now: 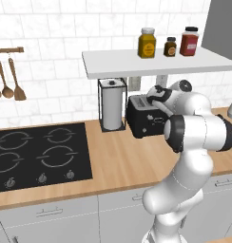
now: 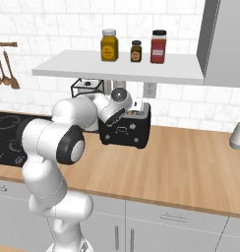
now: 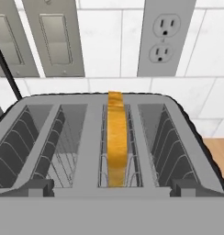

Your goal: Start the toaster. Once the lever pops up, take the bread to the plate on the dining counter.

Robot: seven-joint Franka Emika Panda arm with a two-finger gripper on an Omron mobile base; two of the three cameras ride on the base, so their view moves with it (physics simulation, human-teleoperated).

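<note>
Bench (image 1: 118,161) of light wood under a white shelf (image 1: 156,64), black toaster (image 1: 144,121) at the wall beside a paper-towel holder (image 1: 112,104), end effector (image 1: 153,97) above the toaster, jaws apart, bread (image 3: 116,137) upright in a slot.

toaster (image 1: 145,121) right half hidden behind the arm, bread (image 3: 116,137) lower part sunk in slot, spoons (image 1: 7,78) cut by left edge

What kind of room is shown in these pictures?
It looks like a home kitchen: a black stovetop set in a wooden counter, a toaster holding bread, and spice jars on a wall shelf.
</note>
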